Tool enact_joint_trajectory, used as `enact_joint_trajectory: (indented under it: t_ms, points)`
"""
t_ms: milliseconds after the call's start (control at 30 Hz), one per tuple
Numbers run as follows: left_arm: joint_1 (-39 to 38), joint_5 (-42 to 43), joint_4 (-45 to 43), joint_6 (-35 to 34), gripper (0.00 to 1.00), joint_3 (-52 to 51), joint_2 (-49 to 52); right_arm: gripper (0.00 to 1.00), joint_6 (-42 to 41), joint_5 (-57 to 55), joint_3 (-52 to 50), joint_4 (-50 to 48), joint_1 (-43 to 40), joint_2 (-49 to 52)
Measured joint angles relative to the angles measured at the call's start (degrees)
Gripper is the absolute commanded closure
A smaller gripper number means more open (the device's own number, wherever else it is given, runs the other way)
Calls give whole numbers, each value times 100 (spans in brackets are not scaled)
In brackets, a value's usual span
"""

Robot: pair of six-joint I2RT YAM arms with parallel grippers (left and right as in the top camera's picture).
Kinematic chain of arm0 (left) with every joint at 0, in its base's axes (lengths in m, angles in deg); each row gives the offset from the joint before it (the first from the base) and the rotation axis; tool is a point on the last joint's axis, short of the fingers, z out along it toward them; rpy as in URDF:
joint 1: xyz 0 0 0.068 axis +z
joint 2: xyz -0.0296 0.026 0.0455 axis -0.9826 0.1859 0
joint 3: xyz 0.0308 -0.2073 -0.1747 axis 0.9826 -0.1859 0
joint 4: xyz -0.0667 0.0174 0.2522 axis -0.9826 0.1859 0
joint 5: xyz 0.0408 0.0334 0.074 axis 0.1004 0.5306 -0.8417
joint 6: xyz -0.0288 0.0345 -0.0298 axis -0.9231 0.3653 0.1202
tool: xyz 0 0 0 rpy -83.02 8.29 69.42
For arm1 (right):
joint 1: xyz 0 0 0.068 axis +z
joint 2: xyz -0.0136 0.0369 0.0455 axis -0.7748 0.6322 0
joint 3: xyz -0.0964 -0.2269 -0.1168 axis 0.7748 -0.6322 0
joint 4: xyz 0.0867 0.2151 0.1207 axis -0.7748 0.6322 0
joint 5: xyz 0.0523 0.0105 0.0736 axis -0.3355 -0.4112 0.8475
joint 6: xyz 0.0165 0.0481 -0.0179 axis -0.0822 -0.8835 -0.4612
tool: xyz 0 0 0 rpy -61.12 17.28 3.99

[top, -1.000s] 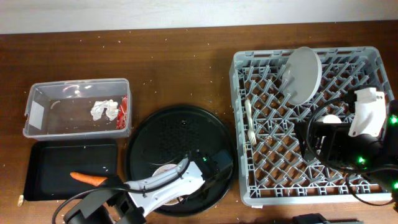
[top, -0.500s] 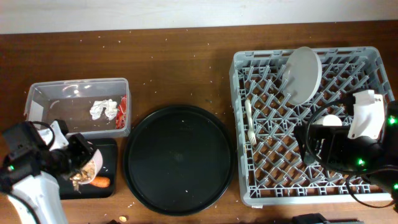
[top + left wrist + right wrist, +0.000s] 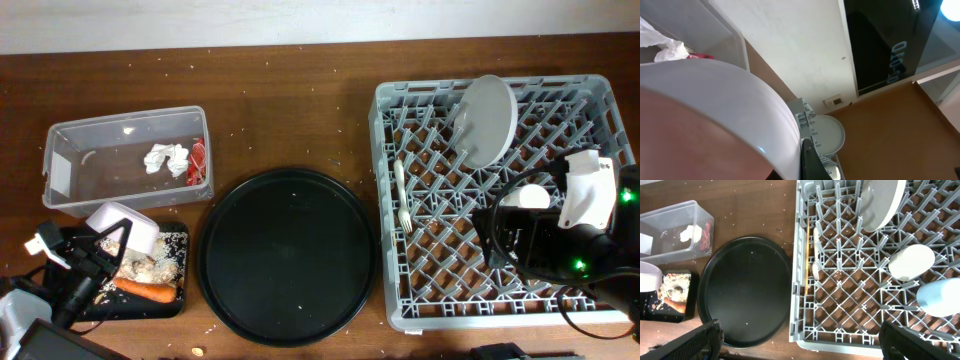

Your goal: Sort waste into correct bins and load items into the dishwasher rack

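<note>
Tilting over the black tray [image 3: 183, 300] at lower left, the white bowl [image 3: 125, 228] clenched in your left tool [image 3: 112, 243] may shed scraps [image 3: 150, 268] onto the desk [image 3: 300, 100].

Grey grid-patterned rack [image 3: 455, 260], pale grey plate [image 3: 487, 120], black round tray [image 3: 290, 255], clear tub [image 3: 110, 172], red wrapper [image 3: 199, 160], orange carrot [image 3: 148, 292], white bowl [image 3: 128, 228], brown table [image 3: 290, 110]

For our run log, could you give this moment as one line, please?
left gripper: white bowl tilted over black tray | tray: food scraps, carrot | clear tub: tissue, red wrapper | right gripper: open over dishwasher rack
</note>
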Motion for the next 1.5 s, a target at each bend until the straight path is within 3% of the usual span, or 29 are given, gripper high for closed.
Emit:
enact_joint_trajectory:
  t_ms: [133,233,433,467,567,667,733,800,900,933,967,1033,1067,1167,1233,1267,1300,1467,1500]
  points:
    - [0,15,39,-15,100,0,0,1,2,2,0,-90,0,0]
    - [0,-151,1147,350,100,13,4,1,-2,4,0,-173,0,0]
    - [33,-890,3464,2430,100,0,-52,1,-2,4,2,-20,0,0]
    - [44,-927,3486,3099,100,0,-70,2,2,7,2,-2,0,-2]
    - [-94,-1106,3810,3670,100,0,-164,1,2,4,2,-33,2,-2]
    - [-1049,-1408,3832,3679,100,240,-1224,1,4,7,2,-81,0,-2]
    - [-1624,-1464,3788,3521,100,968,-1639,1,2,4,0,-205,0,-2]
    - [-2439,-1182,2830,2800,100,2017,-1777,1,2,11,2,-341,2,-2]
    - [-4533,-1198,-2439,-946,100,2192,-1497,1,-2,101,-31,-376,0,-17]
    - [-5163,-1362,-3307,-1692,100,2216,-1322,1,2,140,-26,-369,0,-17]
    - [-6352,-1751,-4795,-3211,100,2262,-896,1,0,160,-24,-393,2,-17]
    - [-7403,-2159,-6192,-4487,100,2212,-195,1,4,179,-31,-350,0,-17]
    - [-8192,-2371,-7322,-5294,100,2291,662,1,0,175,-24,-367,0,-17]
    - [-9280,-2669,-9788,-7031,100,2223,2251,1,4,177,-28,-361,2,-17]
    - [-9720,-2822,-10203,-7619,100,2218,2782,1,2,177,-31,-354,2,-17]
    - [-9814,-2883,-10251,-7733,89,2218,2892,1,2,177,-28,-345,2,-17]
    - [-9851,-2914,-10249,-7794,67,2218,2955,1,-4,179,-31,-315,2,-17]
    - [-9652,-3029,-10273,-7971,35,2218,2997,1,0,179,-28,-111,2,-17]
    - [-9565,-3005,-10483,-8070,1,2218,3008,1,2,177,-31,-85,2,-17]
